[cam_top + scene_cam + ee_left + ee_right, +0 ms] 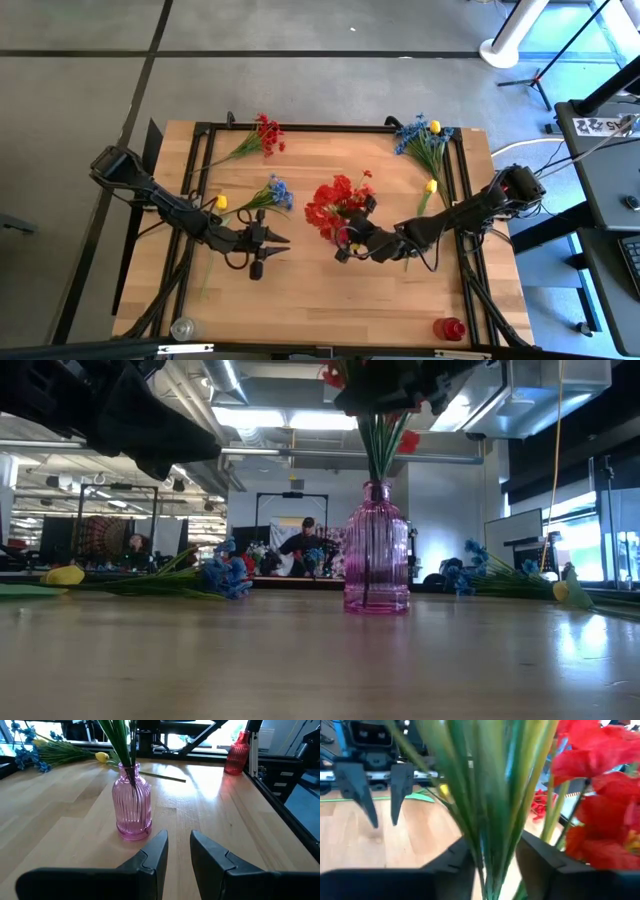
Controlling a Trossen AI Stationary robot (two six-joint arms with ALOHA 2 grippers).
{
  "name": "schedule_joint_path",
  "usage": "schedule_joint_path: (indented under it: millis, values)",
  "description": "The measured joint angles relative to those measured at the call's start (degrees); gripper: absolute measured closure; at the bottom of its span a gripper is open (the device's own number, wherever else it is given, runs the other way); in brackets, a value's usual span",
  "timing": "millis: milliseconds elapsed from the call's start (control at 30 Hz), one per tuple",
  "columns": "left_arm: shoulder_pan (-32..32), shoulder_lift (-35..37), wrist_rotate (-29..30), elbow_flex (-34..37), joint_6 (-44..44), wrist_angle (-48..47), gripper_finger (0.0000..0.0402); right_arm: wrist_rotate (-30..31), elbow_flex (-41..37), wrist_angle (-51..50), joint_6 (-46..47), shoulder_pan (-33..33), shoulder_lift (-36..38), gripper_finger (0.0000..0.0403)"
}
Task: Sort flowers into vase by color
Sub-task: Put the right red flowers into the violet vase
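A bunch of red flowers [335,205] stands upright with its green stems in a pink ribbed glass vase [377,560] at mid-table. My right gripper [495,865] is part open around those stems, above the vase. My left gripper [179,850] hovers open to the left of the vase [132,810], pointing at it and touching nothing. Lying flat on the table are a red sprig [262,135] at the far left, a blue sprig with a yellow bud [270,195] near my left arm, and a blue-and-yellow bunch [425,145] at the far right. My right gripper has the bunched green stems [492,820] of the red flowers loose between its two fingers, just under the blossoms [600,795]. The fingers come roughly level from the table's right and lie across the stems. The bunch stands upright with its lower stems [378,455] running down into the vase's neck.
A small clear vase [183,328] stands at the near-left edge and a red vase [450,328] at the near-right edge. A black frame [300,128] runs round the wooden table top. The room behind holds people and equipment.
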State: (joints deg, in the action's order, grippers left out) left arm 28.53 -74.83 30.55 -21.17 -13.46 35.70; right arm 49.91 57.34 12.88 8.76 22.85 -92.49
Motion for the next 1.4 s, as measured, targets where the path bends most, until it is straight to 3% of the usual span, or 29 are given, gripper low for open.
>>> schedule_joint_path:
  millis: [200, 367, 500, 667, 800, 1000, 1100, 1233, 1400]
  values:
    - [0.5, 5.4, 0.1, 0.0, -0.1, -4.0, 0.0323, -3.1, 0.0, -2.2, -1.3, 1.3, 2.9, 0.0202]
    - [0.8, 8.2, 0.0, 0.0, 0.3, -4.8, 0.0323, -0.8, 0.0, -4.5, -1.3, 2.8, 6.0, 0.0197]
    - [0.8, 8.4, -0.1, 0.0, 0.5, -4.8, 0.0323, 0.4, 0.0, -6.3, -1.3, 3.5, 6.4, 0.0236]
    - [0.8, 8.4, -0.1, 0.0, 0.4, -4.7, 0.0323, -3.0, 0.0, -6.2, -1.4, 3.4, 5.9, 0.0319]
    - [0.8, 8.4, -0.1, 0.0, 0.4, -4.4, 0.0323, -2.5, 0.0, -7.3, -1.5, 3.5, 5.7, 0.0387]
    - [0.8, 8.4, -0.2, 0.0, 0.4, -4.8, 0.0323, 5.6, 0.0, -10.7, 0.0, 6.7, 6.1, 0.0383]
    - [0.8, 8.4, -0.2, 0.0, 0.4, -4.9, 0.0323, 10.0, 0.0, -13.9, 6.6, 8.1, 6.1, 0.0396]
    - [0.8, 8.4, -0.2, 0.0, 0.5, -4.9, 0.0323, 12.2, -1.4, -21.5, 28.1, 8.3, 6.2, 0.0391]
    - [0.8, 8.4, -0.1, 0.0, 0.8, -4.9, 0.0323, 16.6, -7.2, -22.7, 44.5, 8.3, 6.5, 0.0391]
